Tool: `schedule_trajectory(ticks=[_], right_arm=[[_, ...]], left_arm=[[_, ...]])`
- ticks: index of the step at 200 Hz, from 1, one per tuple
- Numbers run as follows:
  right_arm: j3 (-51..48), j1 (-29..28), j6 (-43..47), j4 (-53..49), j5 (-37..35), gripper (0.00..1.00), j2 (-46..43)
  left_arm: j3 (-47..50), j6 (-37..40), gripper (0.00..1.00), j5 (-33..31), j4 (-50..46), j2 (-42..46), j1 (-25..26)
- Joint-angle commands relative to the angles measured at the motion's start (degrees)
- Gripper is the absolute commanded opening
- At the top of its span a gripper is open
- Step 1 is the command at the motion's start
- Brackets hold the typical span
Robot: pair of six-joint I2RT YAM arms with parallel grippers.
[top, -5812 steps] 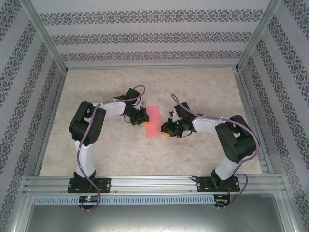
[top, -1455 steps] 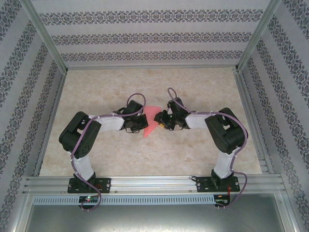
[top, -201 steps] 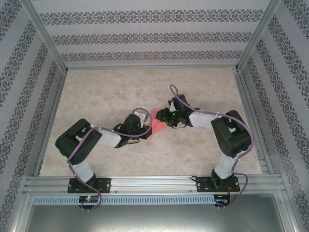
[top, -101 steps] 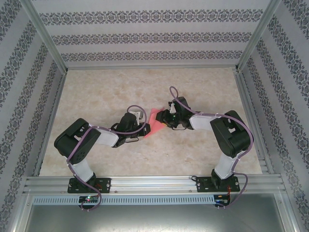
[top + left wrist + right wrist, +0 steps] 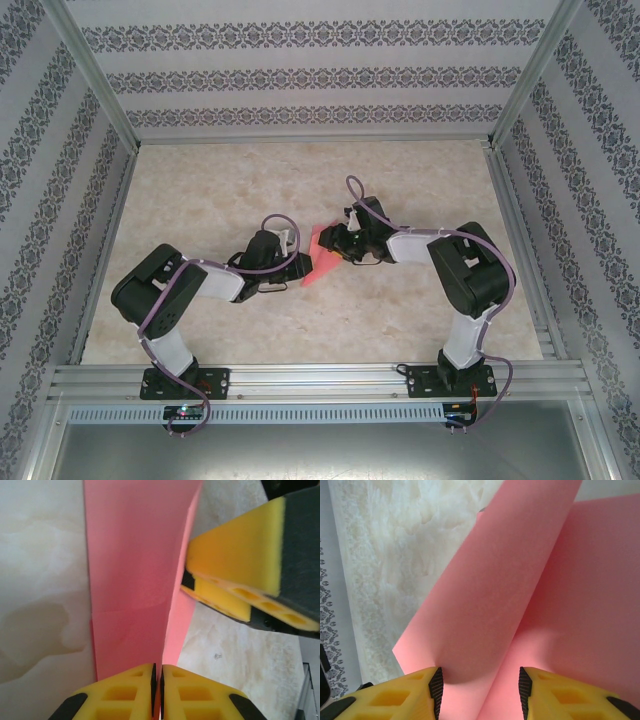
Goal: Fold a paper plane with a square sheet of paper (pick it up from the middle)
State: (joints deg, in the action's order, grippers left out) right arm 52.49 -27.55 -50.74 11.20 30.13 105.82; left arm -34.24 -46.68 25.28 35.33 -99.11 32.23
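The pink sheet of paper (image 5: 322, 259) lies folded into a narrow pointed shape in the middle of the table, between the two arms. My left gripper (image 5: 299, 266) is shut on its near end. In the left wrist view the yellow fingers (image 5: 125, 695) of the left gripper (image 5: 157, 692) pinch an upright crease of the paper (image 5: 132, 565). My right gripper (image 5: 337, 246) stands open over the paper's far side. In the right wrist view the right gripper (image 5: 479, 692) straddles the paper (image 5: 530, 590), where a raised flap leans against the left pad (image 5: 436, 687).
The marble-patterned table (image 5: 240, 190) spreads around the paper. Patterned walls and aluminium frame rails (image 5: 310, 375) enclose it. In the left wrist view the right gripper's fingers (image 5: 235, 560) hang close beside the paper.
Both grippers have shifted slightly over the last second. The left stays clamped on the paper. The paper's outline looks narrower, with one flap lifted.
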Motion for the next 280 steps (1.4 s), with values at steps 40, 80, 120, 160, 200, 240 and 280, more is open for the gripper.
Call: schedule_trajectory(ticks=[40,80,120,160,200,240,280], right_arm=[[1.9,-0.7,1.8,-3.4,-0.1,0.46,2.3],[1.7,-0.6,1.8,-4.7,-1.0,0.46,2.7],[2.2,-0.6,1.9,-7.1,-2.4,0.48,2.7],[2.8,-0.7,2.0,-10.2,-3.6,0.49,3.3],[3.0,-0.7,2.2,-12.3,-5.1,0.49,3.2],[3.7,-1.1,2.7,-15.6,-7.9,0.48,3.7],[4.4,-1.7,3.2,-18.8,-10.3,0.41,4.6]], left_arm=[[-2.7,-0.8,0.15,3.6,-1.9,-1.9,-1.5],[-4.0,-0.5,0.21,5.2,-2.9,-3.0,-1.8],[-4.1,-0.1,0.34,6.8,-4.2,-1.6,-3.2],[-3.1,1.3,0.47,5.4,-9.5,3.3,-5.2],[-3.9,3.0,0.55,0.0,-18.7,9.7,-5.9],[-6.9,2.2,0.45,3.9,-21.0,10.3,-5.8],[-7.9,-0.5,0.33,6.8,-17.4,6.6,-4.7]])
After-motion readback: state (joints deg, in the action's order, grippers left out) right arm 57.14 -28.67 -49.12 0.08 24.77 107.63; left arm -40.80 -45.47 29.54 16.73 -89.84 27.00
